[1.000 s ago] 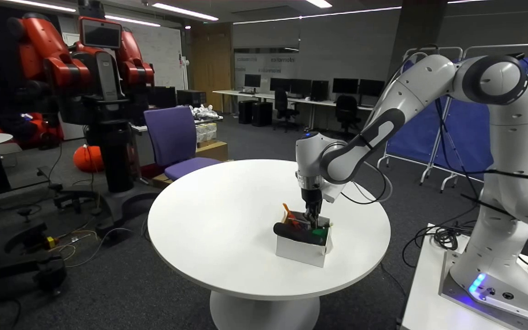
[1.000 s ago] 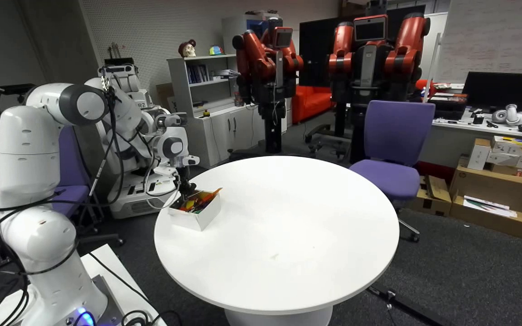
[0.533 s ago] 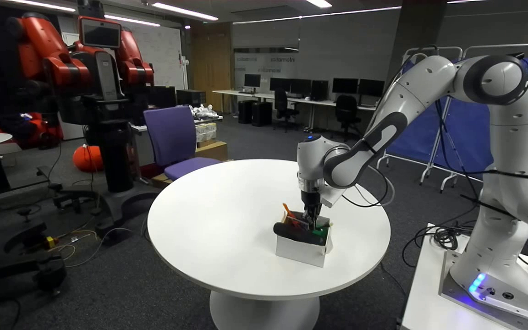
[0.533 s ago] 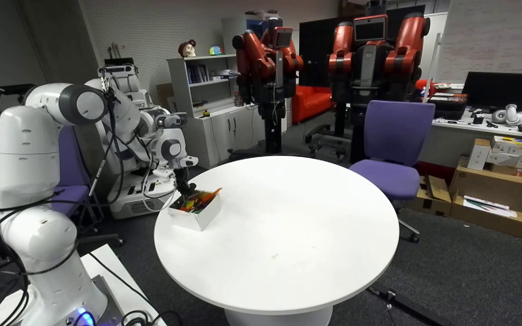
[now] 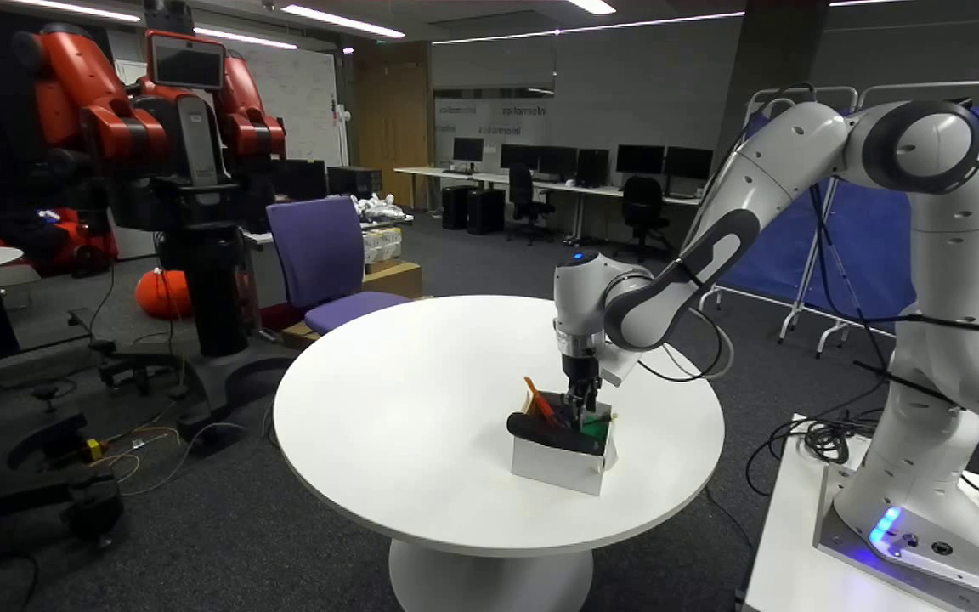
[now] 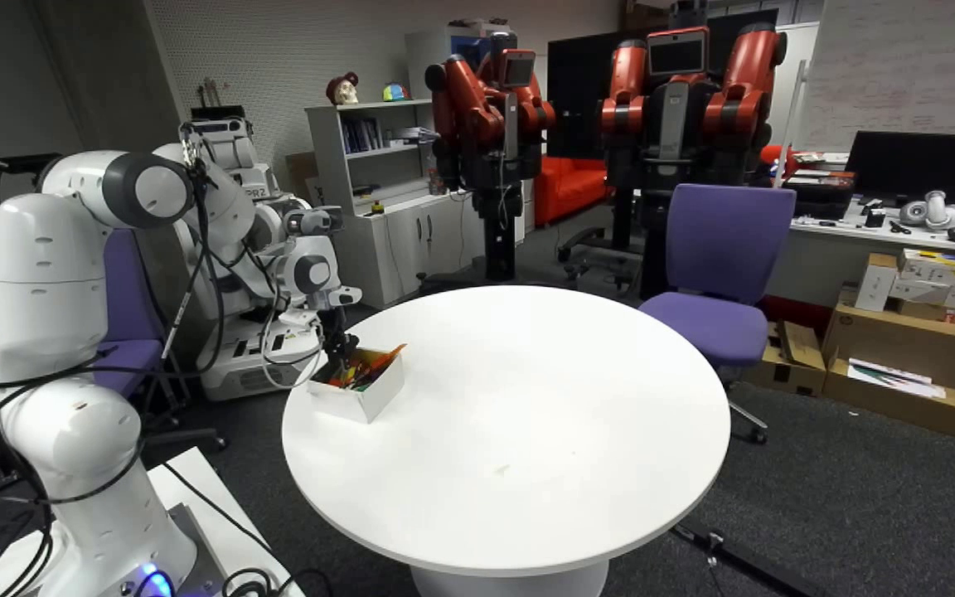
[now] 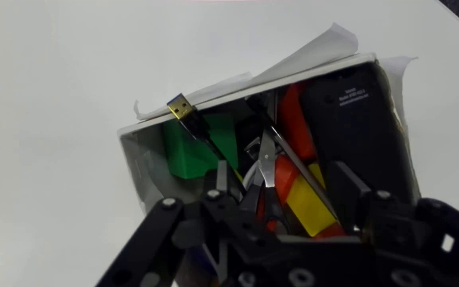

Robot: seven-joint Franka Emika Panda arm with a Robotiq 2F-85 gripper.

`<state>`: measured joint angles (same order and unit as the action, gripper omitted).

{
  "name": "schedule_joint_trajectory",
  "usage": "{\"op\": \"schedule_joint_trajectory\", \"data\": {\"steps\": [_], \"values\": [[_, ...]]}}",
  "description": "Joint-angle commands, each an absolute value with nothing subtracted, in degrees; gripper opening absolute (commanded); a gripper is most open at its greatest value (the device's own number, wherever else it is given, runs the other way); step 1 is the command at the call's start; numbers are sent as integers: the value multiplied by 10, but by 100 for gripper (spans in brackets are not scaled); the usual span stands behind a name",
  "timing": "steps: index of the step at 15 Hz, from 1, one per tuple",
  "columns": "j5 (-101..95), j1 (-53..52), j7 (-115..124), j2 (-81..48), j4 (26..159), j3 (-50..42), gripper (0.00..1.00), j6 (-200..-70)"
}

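The scissors (image 7: 267,167) lie inside the white box (image 5: 556,466), blades pointing to the wrist view's top, long axis across the box. Above them, the gripper (image 7: 285,173) has its jaws spread. The box stands on the round worktop (image 5: 404,408).

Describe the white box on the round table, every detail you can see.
The white box is open-topped and rectangular, seemingly cardboard, with torn, papery flaps along its rim. It stands upright and off-centre on the round table, holding a jumble that includes scissors, a green block and a USB plug that pokes over the rim. The open gripper hangs at its opening; whether it touches the box, I cannot tell.
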<state>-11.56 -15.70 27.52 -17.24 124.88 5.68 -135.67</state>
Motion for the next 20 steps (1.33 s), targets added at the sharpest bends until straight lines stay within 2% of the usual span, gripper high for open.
{"op": "schedule_joint_trajectory", "data": {"steps": [1, 12, 20], "values": [[-113, -154, 277, -84, 1321, 55, 99, -1368], [-130, -104, 278, 203, 1474, 93, 100, -1362], [-177, -49, 249, 295, 1519, 123, 100, -1388]]}}
